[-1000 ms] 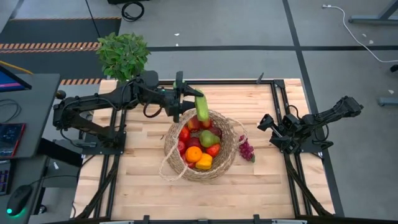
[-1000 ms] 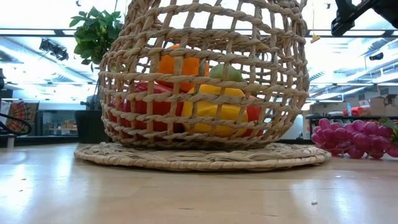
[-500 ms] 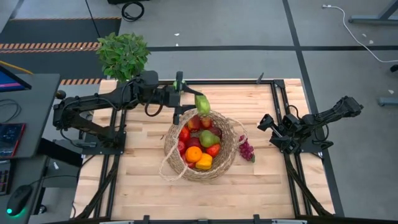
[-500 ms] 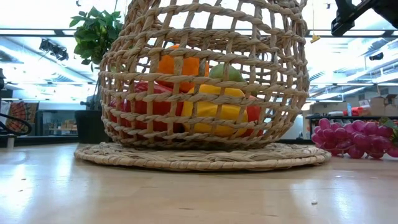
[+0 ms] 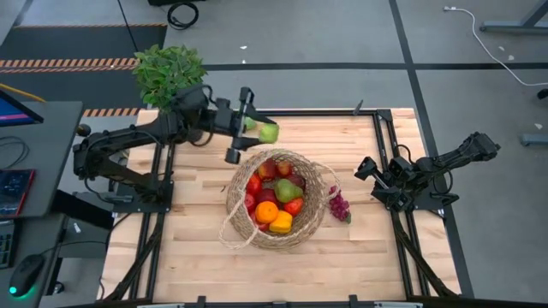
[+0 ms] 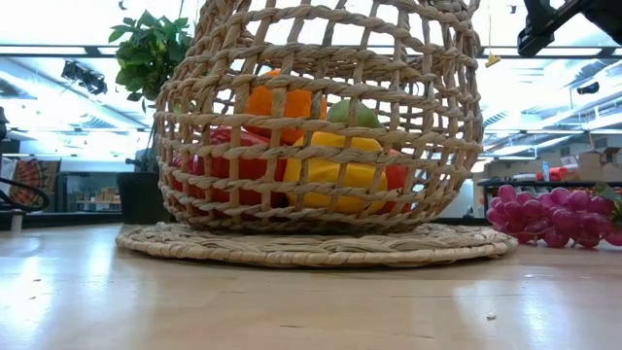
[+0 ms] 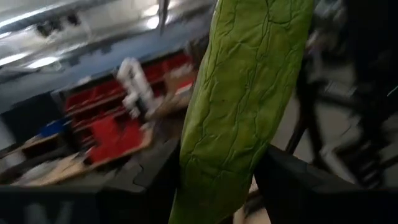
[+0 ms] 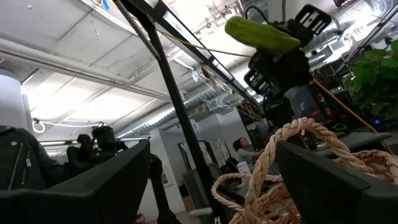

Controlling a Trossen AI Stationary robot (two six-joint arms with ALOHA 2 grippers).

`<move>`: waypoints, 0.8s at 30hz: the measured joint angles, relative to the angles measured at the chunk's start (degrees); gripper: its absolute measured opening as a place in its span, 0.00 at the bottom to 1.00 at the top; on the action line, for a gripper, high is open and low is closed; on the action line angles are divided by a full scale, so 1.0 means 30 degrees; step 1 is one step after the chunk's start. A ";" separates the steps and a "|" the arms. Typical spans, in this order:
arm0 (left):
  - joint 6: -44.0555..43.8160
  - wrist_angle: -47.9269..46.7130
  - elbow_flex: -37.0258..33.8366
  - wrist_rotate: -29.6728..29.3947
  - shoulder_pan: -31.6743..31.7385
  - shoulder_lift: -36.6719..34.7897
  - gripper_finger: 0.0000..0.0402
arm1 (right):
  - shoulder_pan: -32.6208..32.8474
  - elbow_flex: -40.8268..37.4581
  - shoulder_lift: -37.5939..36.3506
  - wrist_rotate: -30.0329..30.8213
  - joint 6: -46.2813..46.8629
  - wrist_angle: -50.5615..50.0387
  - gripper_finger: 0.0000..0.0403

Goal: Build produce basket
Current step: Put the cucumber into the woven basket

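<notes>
So the left gripper [image 5: 246, 124] is up in the air just past the far rim of the big round tan woven wicker basket [image 5: 313, 224], jaws clenched on a long wrinkly green vegetable [image 5: 267, 132]. In the left wrist view that green vegetable [image 7: 242, 112] fills most of the picture, sitting between the two dark fingers [image 7: 323, 186]. The vegetable is above the wooden counter [image 5: 197, 248], not over the basket opening, more off its far-left edge.

The basket sits mid-counter and already has a pile in it: red pieces [image 5: 266, 171], a green pear [image 5: 287, 191], an orange round fruit [image 5: 267, 211] and a yellow piece [image 5: 281, 223]. The low view shows the same orange, yellow and red stuff through the open weave [image 6: 321, 126].

A purple grape bunch [image 5: 340, 206] lies on the counter just beside the basket's right side, outside it.

The right gripper [image 5: 366, 168] is parked off at the right edge of the counter, well apart from everything; its jaws stand open. A leafy green potted plant [image 5: 169, 74] sits at the far-left corner.
</notes>
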 joint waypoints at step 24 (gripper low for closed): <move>-0.6455 0.4177 0.0000 0.2409 0.0738 -0.0007 0.50 | 0.0000 0.0000 -0.0004 0.0001 0.0000 0.0007 0.87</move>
